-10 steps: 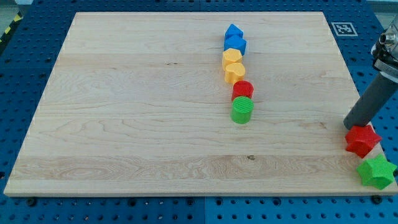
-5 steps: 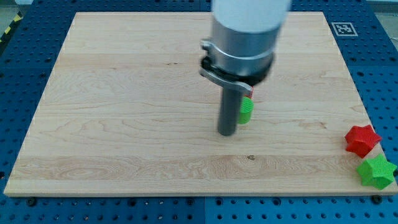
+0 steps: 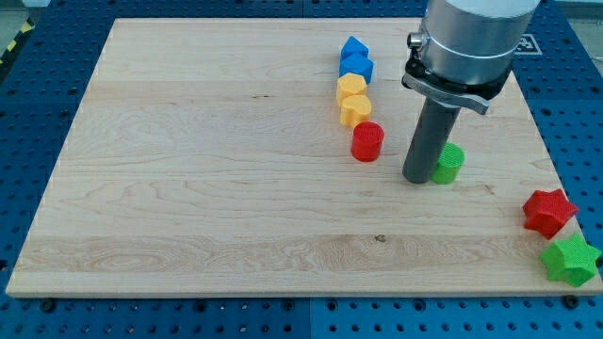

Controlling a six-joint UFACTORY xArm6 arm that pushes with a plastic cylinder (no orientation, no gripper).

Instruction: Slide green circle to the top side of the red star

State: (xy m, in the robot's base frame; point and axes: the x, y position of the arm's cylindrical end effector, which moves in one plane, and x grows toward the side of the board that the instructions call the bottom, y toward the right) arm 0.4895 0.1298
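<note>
The green circle (image 3: 449, 162) lies on the wooden board (image 3: 188, 169), right of centre. My tip (image 3: 417, 178) stands right against its left side. The red star (image 3: 549, 212) sits at the board's right edge, lower right of the green circle and well apart from it. The rod and its grey mount rise toward the view's top and hide part of the board behind them.
A green star (image 3: 570, 260) lies just below the red star. A red circle (image 3: 367, 142) sits left of my tip. Above it runs a column of two yellow blocks (image 3: 353, 98) and two blue blocks (image 3: 355, 57).
My tip has moved right from the board's middle, and the green circle has slid right with it, away from the red circle it stood under.
</note>
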